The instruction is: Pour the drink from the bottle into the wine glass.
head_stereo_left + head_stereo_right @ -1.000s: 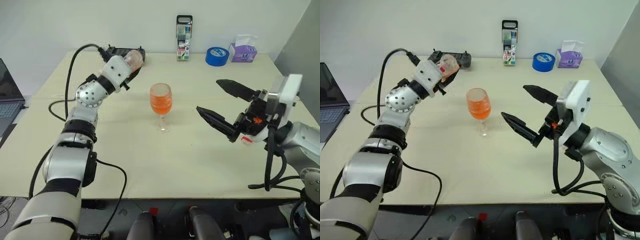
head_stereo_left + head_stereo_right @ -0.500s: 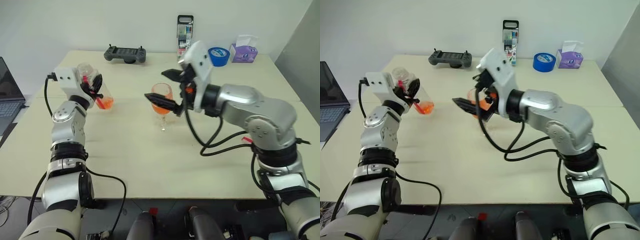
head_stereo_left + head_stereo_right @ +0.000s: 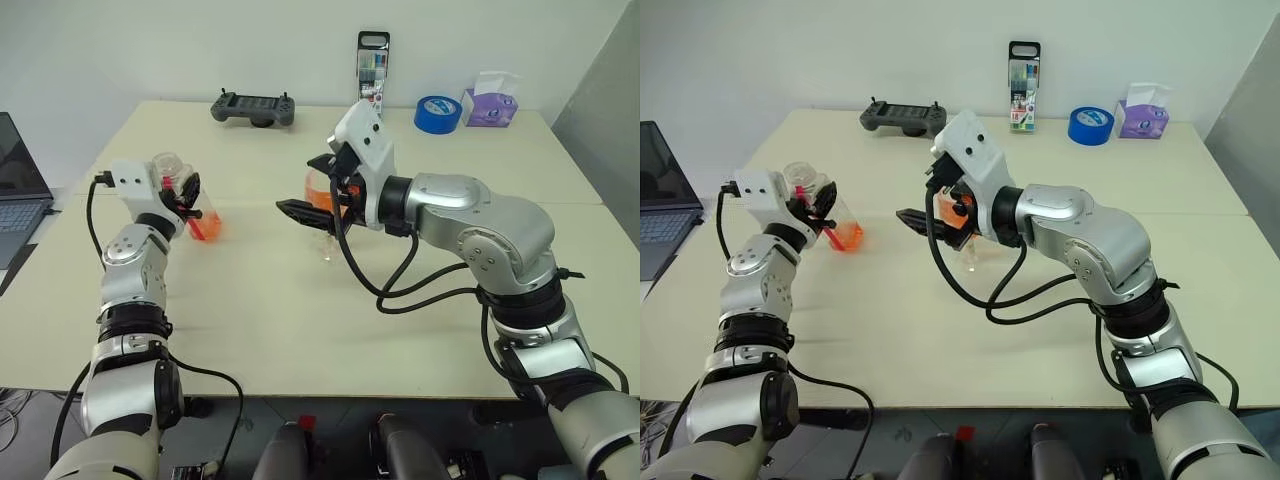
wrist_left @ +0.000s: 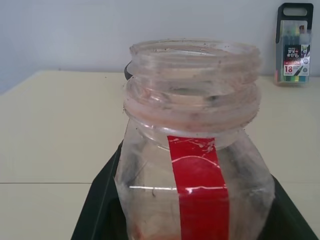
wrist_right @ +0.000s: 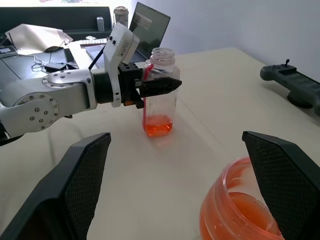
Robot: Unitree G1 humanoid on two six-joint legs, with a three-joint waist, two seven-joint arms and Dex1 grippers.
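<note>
1. The left gripper [image 3: 818, 203] is clamped on the bottle [image 5: 160, 100], which stands upright on the bench [image 3: 300, 330], mouth up and uncapped.
2. A little drink [image 5: 158, 125] sits at the bottle's bottom; nearly empty, it likely handles light, its clear plastic smooth and perhaps slippery.
3. The right gripper [image 3: 315, 190] has its fingers wide apart, one either side of the wine glass [image 3: 322, 205], not touching it.
4. The glass stands upright between them, stem vertical, bowl largely filled with orange (thin and fragile, top-heavy); the bowl's widest part looks the safest hold.
</note>
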